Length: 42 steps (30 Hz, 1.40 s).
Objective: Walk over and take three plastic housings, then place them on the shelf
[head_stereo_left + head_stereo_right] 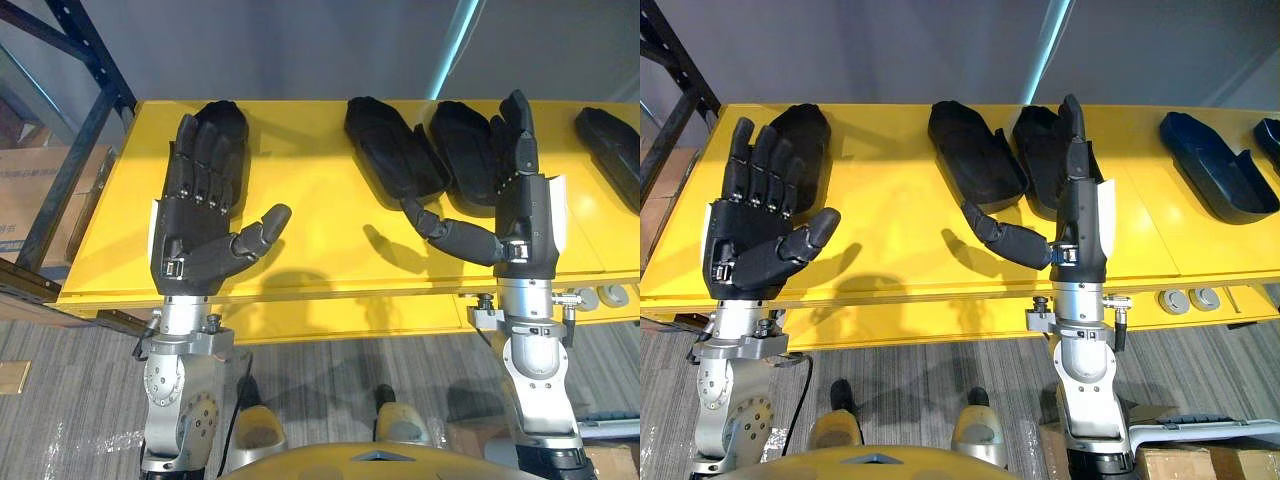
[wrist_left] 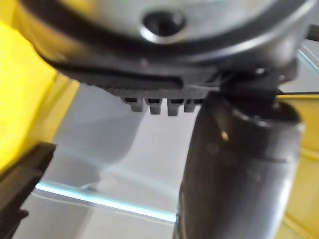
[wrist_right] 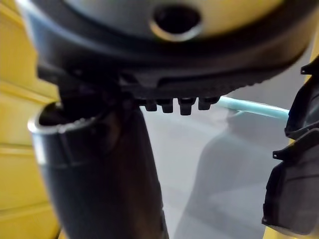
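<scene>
**Shelf** (image 1: 320,235): yellow, flat, running from 9 to 3 o'clock across the head views. A dark blue rack post (image 1: 75,125) stands at its 9 o'clock end.

**Housings**: black plastic, five in a row along the shelf's 12 o'clock edge, all lying on the shelf, none in a hand.
- Left housing (image 1: 808,128): at 11 o'clock, partly covered by the left hand's fingers. Contact cannot be judged.
- Second housing (image 1: 975,152): near 12 o'clock, lying free.
- Third housing (image 1: 1038,150): just beside the second on its 3 o'clock side, partly behind the right hand's fingers. Contact cannot be judged.
- Fourth housing (image 1: 1215,170): at 2 o'clock, well apart from the third.
- Fifth housing (image 1: 1270,140): at 3 o'clock, cut off by the frame edge.

**Left hand** (image 1: 195,215): over the shelf's 9 o'clock part. It is released, with the fingers straight and side by side pointing to 12 o'clock and the thumb spread toward 2 o'clock. It holds nothing.

**Right hand** (image 1: 515,200): over the shelf toward 3 o'clock, turned edge-on. It is released, with the fingers straight toward 12 o'clock and the thumb stretched toward 9 o'clock. It holds nothing.

**Discs** (image 1: 1174,301): two, round, silver, on the shelf's front face at 4 o'clock.

**Box** (image 1: 35,195): cardboard, beyond the rack post at 9 o'clock.

**Floor** (image 1: 380,365): grey, striped, below the shelf at 6 o'clock.
</scene>
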Motion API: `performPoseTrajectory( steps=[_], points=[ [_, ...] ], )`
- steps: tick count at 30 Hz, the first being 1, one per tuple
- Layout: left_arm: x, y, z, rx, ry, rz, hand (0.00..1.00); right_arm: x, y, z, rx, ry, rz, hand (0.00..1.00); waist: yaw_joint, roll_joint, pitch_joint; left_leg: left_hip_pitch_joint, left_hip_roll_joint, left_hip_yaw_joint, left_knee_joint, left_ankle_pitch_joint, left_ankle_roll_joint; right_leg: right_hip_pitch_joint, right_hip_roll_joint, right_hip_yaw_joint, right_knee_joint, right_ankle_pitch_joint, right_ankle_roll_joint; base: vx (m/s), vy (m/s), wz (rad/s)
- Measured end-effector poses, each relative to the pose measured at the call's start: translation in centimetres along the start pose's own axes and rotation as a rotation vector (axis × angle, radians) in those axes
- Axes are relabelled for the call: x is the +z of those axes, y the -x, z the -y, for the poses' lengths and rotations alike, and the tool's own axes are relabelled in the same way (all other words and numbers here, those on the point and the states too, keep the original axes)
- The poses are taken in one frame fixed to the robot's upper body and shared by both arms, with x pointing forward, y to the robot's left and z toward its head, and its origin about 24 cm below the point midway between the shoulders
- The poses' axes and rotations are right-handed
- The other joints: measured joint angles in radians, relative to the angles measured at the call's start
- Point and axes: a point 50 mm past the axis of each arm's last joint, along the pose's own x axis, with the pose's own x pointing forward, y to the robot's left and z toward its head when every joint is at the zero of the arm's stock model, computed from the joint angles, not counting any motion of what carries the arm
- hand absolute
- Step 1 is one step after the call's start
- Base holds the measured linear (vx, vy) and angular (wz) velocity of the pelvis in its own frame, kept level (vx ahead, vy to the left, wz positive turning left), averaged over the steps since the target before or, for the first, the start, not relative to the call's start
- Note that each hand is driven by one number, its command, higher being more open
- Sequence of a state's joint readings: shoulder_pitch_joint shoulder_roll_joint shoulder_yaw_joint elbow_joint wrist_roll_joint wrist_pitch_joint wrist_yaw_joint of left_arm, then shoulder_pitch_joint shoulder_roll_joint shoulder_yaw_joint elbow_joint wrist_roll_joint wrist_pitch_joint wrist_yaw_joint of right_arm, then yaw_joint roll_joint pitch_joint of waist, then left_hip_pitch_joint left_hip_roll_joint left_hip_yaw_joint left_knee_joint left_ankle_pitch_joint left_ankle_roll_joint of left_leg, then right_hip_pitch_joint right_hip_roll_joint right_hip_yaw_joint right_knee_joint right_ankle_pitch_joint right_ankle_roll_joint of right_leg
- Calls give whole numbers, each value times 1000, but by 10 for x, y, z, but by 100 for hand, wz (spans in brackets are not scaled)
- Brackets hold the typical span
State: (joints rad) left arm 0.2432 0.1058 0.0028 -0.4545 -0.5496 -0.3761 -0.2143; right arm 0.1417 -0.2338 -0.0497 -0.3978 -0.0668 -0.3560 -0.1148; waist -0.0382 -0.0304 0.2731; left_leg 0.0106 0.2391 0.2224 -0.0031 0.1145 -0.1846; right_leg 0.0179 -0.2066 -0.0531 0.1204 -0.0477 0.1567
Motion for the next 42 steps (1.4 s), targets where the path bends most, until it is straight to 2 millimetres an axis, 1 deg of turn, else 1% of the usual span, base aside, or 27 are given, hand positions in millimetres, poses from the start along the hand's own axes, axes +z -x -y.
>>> performPoseTrajectory(
  steps=[3, 4, 7, 8, 11, 15, 17, 20, 24, 28, 30, 35, 37, 42],
  points=[
    [9, -5, 6, -53, -7, 44, 100, -8, 1, -3, 49, -9, -76, 100, -2, 1, 0, 0, 0, 0, 0, 0, 0, 2, 0, 0, -1, 5, 7, 0, 0, 0],
    [11, -5, 7, -61, -10, 55, 100, -15, 2, -4, 73, -5, -120, 100, 0, 1, 0, -1, 0, 0, 0, 0, 0, 2, 0, 0, -1, 10, 14, 0, 0, 0],
    [12, -6, 7, -65, -10, 58, 100, -36, 5, -12, 148, 4, -238, 100, 8, 1, 0, -1, 0, -5, 0, 2, -1, 6, 1, -1, -2, 11, 16, 3, -4, 2],
    [12, -6, 7, -66, -9, 58, 100, -40, 4, -14, 167, 6, -256, 100, 9, 1, 0, -1, 0, -7, 0, 8, -4, 8, 1, -2, -3, 11, 16, 6, -12, 7],
    [12, -6, 8, -85, -11, 55, 100, -53, -2, -21, 209, 1, -312, 100, 10, 1, 0, -1, 0, -20, 0, 13, 0, 24, 1, -14, -4, 12, 16, 4, -12, 10],
    [10, -6, 10, -122, -14, 32, 100, -61, -11, -26, 234, -3, -342, 100, 15, 1, 0, 0, 0, -34, 0, 16, 0, 35, 2, -27, -6, 12, 16, -30, -8, 10],
    [9, -6, 11, -143, -9, 17, 100, -66, -15, -28, 237, 1, -364, 100, 24, 1, 0, 1, 0, -36, -7, 16, -3, 34, 4, -30, -8, 12, 16, -63, -6, 4],
    [6, -5, 11, -151, -4, -15, 100, -69, -19, -30, 230, 7, -373, 100, 37, -1, -1, 8, 0, -36, -19, 25, -1, 34, 5, -30, -10, 12, 16, -44, -6, 0],
    [5, -3, 10, -148, -3, -26, 100, -72, -23, -31, 228, 20, -375, 100, 36, -2, -1, 8, 0, -33, -19, 27, -1, 34, 5, -30, -19, 17, 11, -27, -3, -3],
    [3, -2, 10, -166, -3, -37, 100, -72, -24, -32, 246, 29, -376, 100, 36, -3, -2, 8, 1, -33, -19, 33, -6, 34, 5, -30, -19, 23, 17, 0, 0, 0],
    [0, -1, 9, -165, -2, -49, 100, -73, -25, -33, 261, 78, -378, 100, 36, -3, -2, 9, 2, -33, -19, 33, -6, 34, 6, -30, -19, 25, 17, 0, 0, 0],
    [-7, 1, 6, -151, 1, -81, 100, -79, -39, -35, 273, 119, -407, 100, 36, -6, -4, 12, 5, -31, -19, 35, -5, 34, 9, -28, -19, 27, 16, -8, -2, 0],
    [-8, 2, 6, -157, 5, -91, 100, -80, -43, -36, 297, 124, -415, 100, 39, -6, -4, 12, 8, -32, -19, 36, -4, 34, 12, -28, -18, 25, 10, 0, 0, 0],
    [-12, 3, 7, -167, 12, -121, 100, -81, -51, -34, 395, 150, -415, 100, 40, -5, -5, 13, 12, -32, -19, 39, -6, 35, 16, -28, -17, 26, 9, 0, 0, 0]
  ],
)
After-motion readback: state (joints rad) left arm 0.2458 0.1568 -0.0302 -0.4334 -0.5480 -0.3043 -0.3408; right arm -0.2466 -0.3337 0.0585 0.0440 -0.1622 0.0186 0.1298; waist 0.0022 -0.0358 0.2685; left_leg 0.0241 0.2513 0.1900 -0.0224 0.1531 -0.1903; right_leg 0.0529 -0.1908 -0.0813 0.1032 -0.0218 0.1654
